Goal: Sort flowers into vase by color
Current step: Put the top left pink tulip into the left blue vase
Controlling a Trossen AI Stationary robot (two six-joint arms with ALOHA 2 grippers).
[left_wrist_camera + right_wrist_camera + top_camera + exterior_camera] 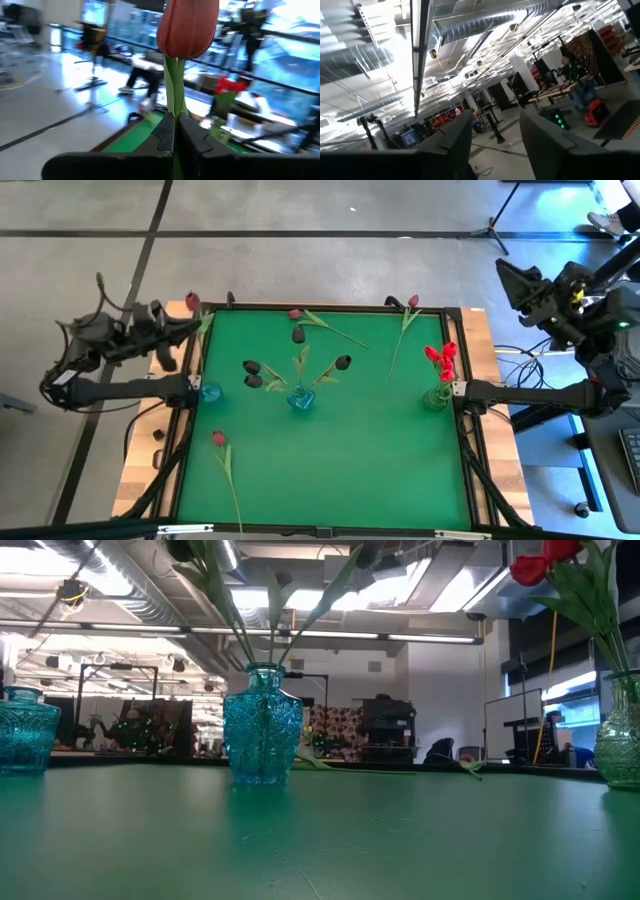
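Observation:
My left gripper [193,327] hangs over the table's far left corner, shut on a pink-maroon tulip [192,302] whose head [187,27] stands up past the fingers. A teal vase [210,391] stands at the left, with no flowers showing in it. The blue middle vase [300,398] holds near-black tulips [252,368]. The green right vase [436,395] holds red tulips [441,358]. Loose on the mat lie a pink tulip [294,313], a red one [413,301] and another pink one [218,438]. My right gripper [495,135] is open, raised off the table's right side. My left gripper pinches the tulip's green stem [173,107] between its two fingers, a short way below the head. The stem runs up across the fingers, and the head is lifted clear of the table. The stem's lower part is hidden behind the fingers.
The green mat [340,470] sits in a black frame with wooden table edges on both sides. In the low view the middle vase [262,725] stands centre, the teal vase [25,730] at left, the green vase [620,730] at right. A tripod [495,225] stands beyond the far edge.

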